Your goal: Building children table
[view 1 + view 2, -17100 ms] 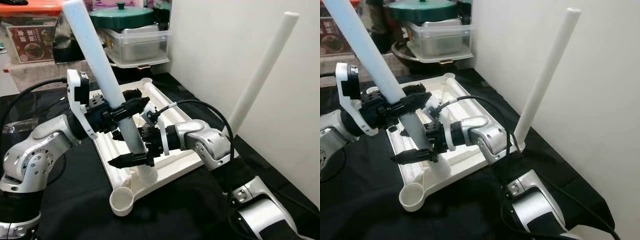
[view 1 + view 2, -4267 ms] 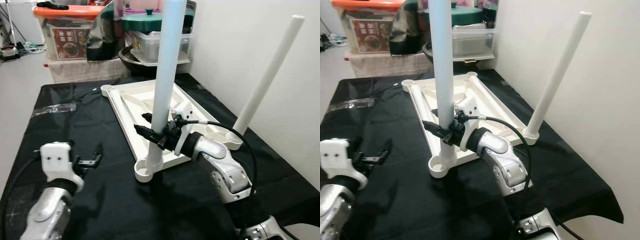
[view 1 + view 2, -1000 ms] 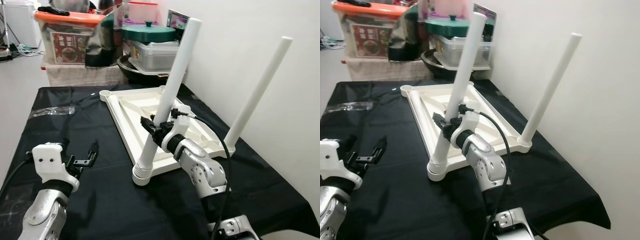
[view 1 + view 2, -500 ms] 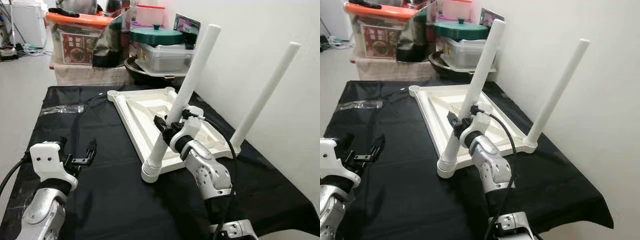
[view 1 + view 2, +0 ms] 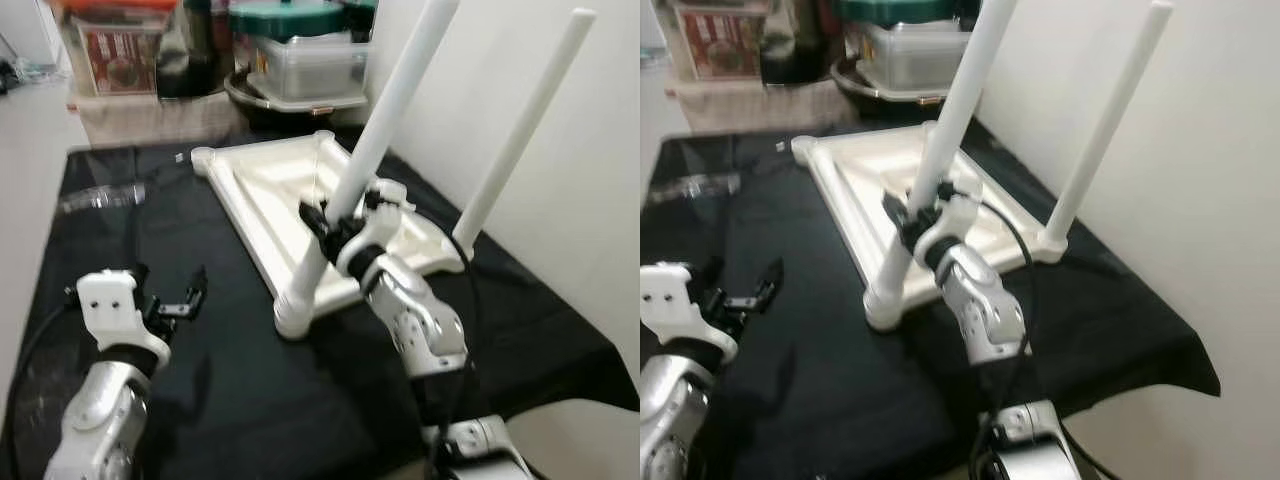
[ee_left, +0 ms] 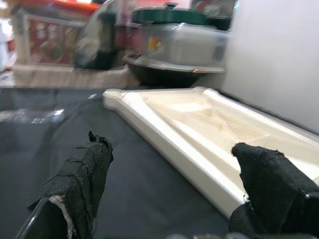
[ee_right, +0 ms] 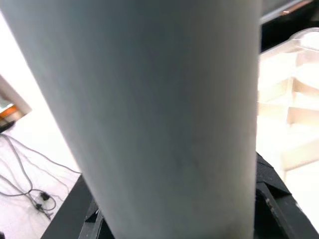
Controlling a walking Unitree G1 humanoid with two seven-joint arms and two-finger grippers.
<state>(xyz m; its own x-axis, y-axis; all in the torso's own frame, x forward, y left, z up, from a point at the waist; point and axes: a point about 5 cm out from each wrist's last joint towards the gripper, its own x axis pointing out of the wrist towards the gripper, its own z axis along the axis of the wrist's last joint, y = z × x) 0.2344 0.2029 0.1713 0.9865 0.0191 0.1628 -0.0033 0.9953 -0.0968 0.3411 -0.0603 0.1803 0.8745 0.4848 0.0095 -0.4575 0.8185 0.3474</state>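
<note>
We see the black-draped worktop (image 5: 250,390) carrying the inverted white tabletop (image 5: 275,190), its ribbed underside facing up, with storage tubs and a green-lidded pot (image 5: 290,20) standing behind its far end. Against the view of seventeen seconds ago, when both end effectors held a tube slanting over the panel's near corner, the near leg (image 5: 375,140) now stands with its foot in the near corner socket (image 5: 292,318), though it leans toward the wall rather than standing plumb; it leaned the same way a second ago, so we judge the seating incomplete or the thread not yet run home. The far leg (image 5: 520,130) rises from the corner socket by the wall at a similar slant, as it has throughout. The right end effector (image 5: 335,225) remains clamped on the near leg low on its shaft, and its wrist view shows the pale tube pressed between the black fingers (image 7: 269,199). The left end effector (image 5: 170,300), which shared the grip earlier, now hovers over bare cloth well apart from the panel, fingers (image 6: 82,174) spread and empty. Two legs are therefore in place and two corner sockets (image 5: 203,158) at the far end stay unfilled; we judge the task about half done, with straightening the near leg the likely next concern.
</note>
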